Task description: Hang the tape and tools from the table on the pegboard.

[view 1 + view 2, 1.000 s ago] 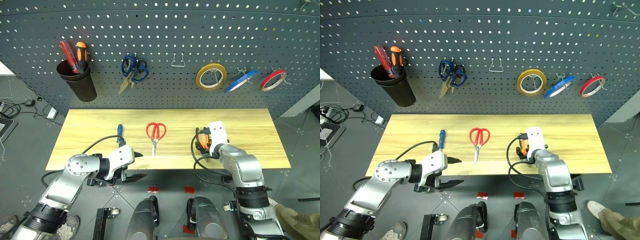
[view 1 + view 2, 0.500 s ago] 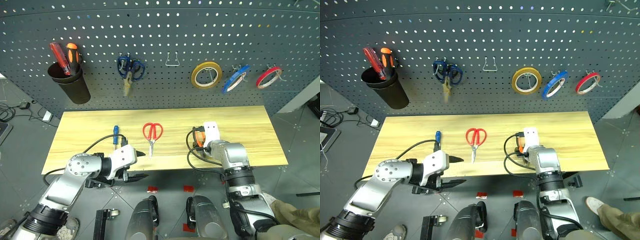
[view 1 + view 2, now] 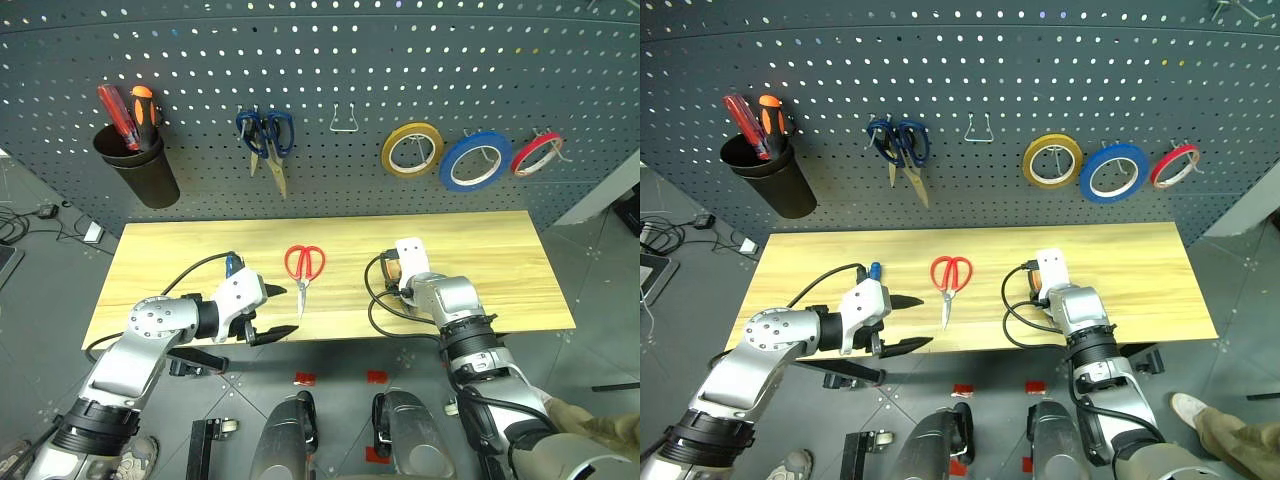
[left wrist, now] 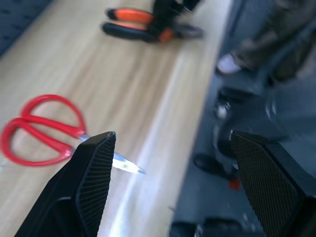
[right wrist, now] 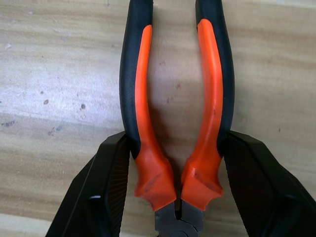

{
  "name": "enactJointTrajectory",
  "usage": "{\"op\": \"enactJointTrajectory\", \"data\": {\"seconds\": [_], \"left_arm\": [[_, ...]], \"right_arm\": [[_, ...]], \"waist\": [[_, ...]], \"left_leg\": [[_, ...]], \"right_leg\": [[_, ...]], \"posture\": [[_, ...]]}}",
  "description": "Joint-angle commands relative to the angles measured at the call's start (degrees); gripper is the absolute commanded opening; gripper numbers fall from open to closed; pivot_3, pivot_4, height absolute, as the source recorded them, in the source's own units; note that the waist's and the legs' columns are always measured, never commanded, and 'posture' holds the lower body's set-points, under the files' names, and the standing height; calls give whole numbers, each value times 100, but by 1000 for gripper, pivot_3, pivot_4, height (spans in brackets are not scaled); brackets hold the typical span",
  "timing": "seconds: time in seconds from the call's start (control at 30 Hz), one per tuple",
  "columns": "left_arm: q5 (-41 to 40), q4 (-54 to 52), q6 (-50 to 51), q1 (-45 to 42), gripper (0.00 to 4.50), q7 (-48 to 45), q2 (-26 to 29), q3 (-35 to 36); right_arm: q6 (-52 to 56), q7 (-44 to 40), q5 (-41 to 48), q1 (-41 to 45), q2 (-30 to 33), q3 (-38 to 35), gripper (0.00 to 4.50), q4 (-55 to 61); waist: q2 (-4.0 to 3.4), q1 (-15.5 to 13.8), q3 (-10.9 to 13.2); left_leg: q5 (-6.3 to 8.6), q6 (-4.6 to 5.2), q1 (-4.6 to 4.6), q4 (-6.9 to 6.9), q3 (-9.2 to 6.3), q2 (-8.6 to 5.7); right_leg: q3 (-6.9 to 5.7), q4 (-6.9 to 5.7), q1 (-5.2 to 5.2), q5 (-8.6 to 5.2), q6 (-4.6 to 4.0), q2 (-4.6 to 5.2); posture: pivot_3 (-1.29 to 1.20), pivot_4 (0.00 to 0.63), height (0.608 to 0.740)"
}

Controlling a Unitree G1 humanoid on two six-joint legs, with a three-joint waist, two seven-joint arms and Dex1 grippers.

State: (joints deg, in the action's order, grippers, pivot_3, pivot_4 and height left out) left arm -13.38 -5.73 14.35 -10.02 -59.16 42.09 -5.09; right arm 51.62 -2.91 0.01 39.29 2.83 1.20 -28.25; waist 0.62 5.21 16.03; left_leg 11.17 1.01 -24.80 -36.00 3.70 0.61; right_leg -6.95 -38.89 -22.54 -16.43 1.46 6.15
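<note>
Clamping the right gripper [image 5: 180, 163] around the orange-and-black pliers [image 5: 175, 98], lying flat on the wooden table [image 3: 500, 250]. Holding the left gripper [image 4: 173, 182] spread wide beside the red-handled scissors [image 3: 303, 268].

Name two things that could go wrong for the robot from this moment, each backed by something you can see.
1. The right gripper pinches the pliers low on the handles, beside the pivot; once lifted, the long handles may swing or slip.
2. The red scissors lie close to the open left gripper; a careless reach could knock them toward the table edge.
</note>
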Motion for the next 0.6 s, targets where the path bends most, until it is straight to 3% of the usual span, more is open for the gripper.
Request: {"op": "enactJointTrajectory", "data": {"seconds": [0.03,0.17,0.33,0.47,0.6], "left_arm": [[-300,62,-24,-18,3902,209,-109,522],[-725,-159,171,193,3902,608,-283,1198],[-962,-623,153,234,3902,1578,-853,1846],[-1172,-1099,485,373,3902,1959,-1088,1945],[-1306,-1285,869,268,3902,2386,-1178,2022]], "right_arm": [[-141,-325,9,-201,92,301,2551,1281],[247,-464,237,-1000,2,395,2551,3330],[-227,-458,559,-1322,-441,490,2551,5062],[-1323,-458,427,-942,-698,801,2551,5297],[-2678,-497,129,-187,-731,1036,2551,4634]], "waist": [[0,0,0],[2,5,-2],[11,15,-6],[31,23,-19],[44,44,-28]], "left_leg": [[0,0,-1,1,1,0],[4,-7,-12,4,3,5],[10,-8,-12,-1,5,4],[10,-8,-10,-2,-1,6],[8,-11,-7,-6,0,5]], "right_leg": [[1,0,-2,0,0,0],[3,0,-14,-1,1,-1],[3,3,-11,-1,2,0],[0,-6,-12,1,2,-2],[1,-10,-12,4,-4,-7]], "posture": [[-252,262,740],[-256,247,740],[-249,220,740],[-240,204,740],[-226,195,740]]}}
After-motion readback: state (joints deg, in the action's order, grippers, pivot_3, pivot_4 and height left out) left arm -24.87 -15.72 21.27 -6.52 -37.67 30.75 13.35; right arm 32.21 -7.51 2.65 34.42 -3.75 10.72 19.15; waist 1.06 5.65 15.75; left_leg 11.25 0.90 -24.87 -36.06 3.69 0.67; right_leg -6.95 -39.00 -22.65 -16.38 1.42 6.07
